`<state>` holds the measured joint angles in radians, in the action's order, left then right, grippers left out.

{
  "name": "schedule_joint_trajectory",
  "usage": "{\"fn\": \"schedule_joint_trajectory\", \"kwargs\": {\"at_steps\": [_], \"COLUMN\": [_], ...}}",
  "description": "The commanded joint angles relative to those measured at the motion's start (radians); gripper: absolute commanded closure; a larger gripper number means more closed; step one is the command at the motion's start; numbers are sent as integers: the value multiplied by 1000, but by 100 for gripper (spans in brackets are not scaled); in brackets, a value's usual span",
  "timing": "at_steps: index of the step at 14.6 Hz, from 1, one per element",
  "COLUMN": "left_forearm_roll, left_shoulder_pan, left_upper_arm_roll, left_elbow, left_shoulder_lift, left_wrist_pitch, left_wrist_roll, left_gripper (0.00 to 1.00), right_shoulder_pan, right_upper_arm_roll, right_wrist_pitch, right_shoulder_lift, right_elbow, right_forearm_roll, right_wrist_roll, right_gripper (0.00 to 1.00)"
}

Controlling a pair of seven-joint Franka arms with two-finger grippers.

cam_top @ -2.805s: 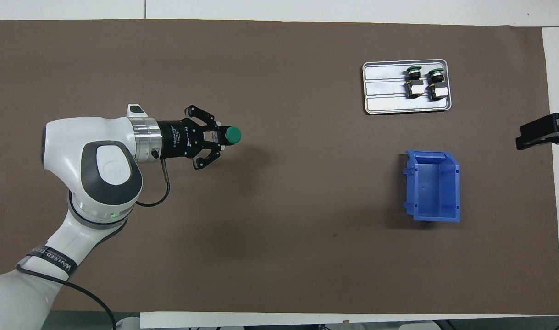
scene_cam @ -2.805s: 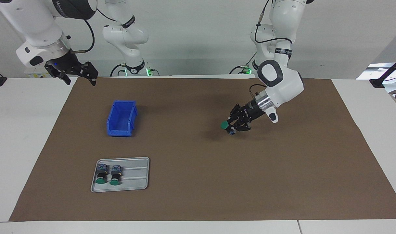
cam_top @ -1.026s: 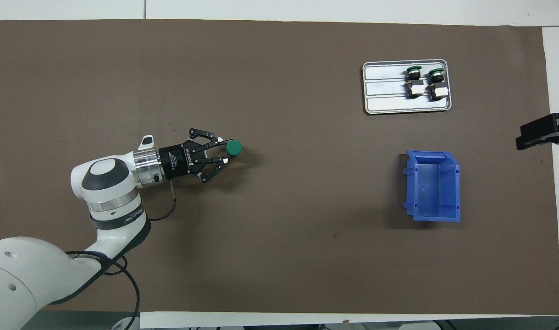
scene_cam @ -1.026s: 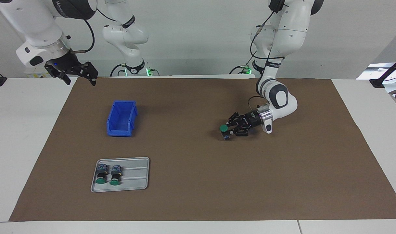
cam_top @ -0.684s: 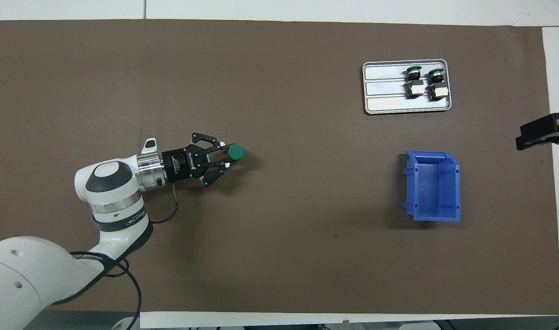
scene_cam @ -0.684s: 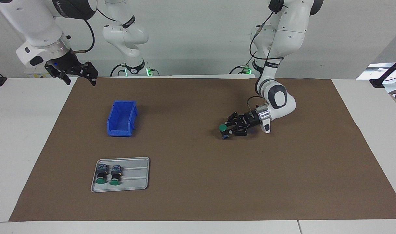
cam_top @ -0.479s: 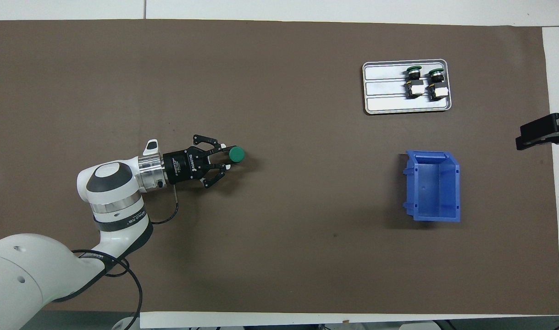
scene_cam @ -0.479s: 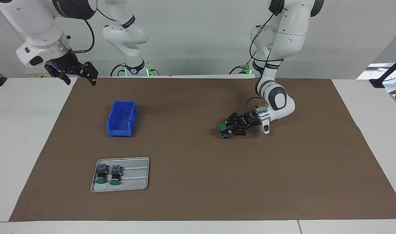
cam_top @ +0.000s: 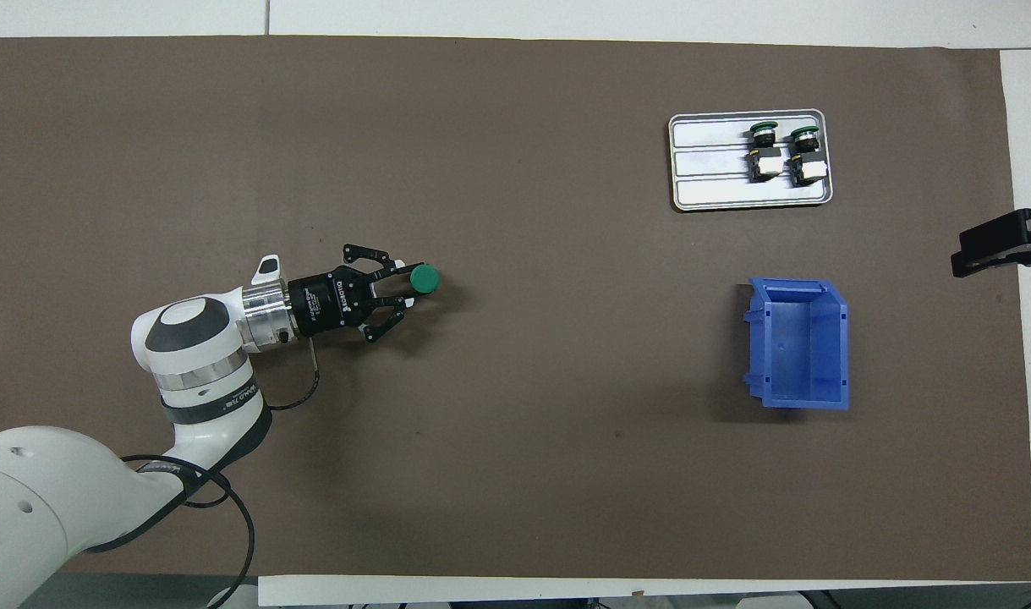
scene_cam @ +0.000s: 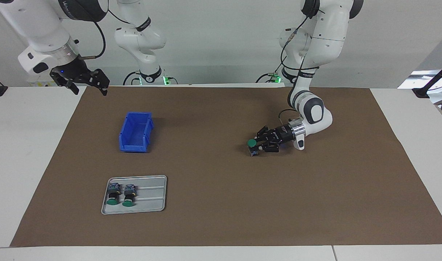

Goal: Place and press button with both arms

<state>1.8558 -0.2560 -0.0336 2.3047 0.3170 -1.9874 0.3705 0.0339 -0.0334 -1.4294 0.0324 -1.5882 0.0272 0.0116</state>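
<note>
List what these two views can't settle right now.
- Facing view: whether the button held by the left gripper rests on the brown mat or hangs just above it; too small to tell.
- Overhead view: the button's body; its green cap covers it.
- Overhead view: the right gripper is cut off by the edge.
- Both views: markings on the two buttons in the tray; too small.

Matt brown paper-like mat (scene_cam: 221, 203), glossy blue plastic bin (scene_cam: 135, 132), dull silvery metal tray (scene_cam: 152, 195)

2 buttons (cam_top: 783, 152) in tray (cam_top: 710, 161); bin (cam_top: 798, 342) nearer robots than tray.
</note>
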Motion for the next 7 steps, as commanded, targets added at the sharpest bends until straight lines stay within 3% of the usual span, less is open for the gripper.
{"fn": "schedule_joint_trajectory", "kwargs": {"at_steps": [1,7], "left_forearm_roll": [22,22], "left_shoulder_pan": [-5,-9], "left_upper_arm_roll": [1,3], "left_elbow": [10,12], "left_shoulder_lift": [-1,-1], "left_wrist_pitch": [-5,-17], "left_wrist_roll": [-19,-21], "left_gripper": [94,82], "right_shoulder_pan": [12,12], "right_upper_arm_roll": [9,9], "right_wrist_pitch": [6,6], "right_shoulder_lift": [18,18], "right_elbow": [-16,-16], "right_forearm_roll": [2,2], "right_wrist_roll": [22,22], "right_gripper": [1,1]}}
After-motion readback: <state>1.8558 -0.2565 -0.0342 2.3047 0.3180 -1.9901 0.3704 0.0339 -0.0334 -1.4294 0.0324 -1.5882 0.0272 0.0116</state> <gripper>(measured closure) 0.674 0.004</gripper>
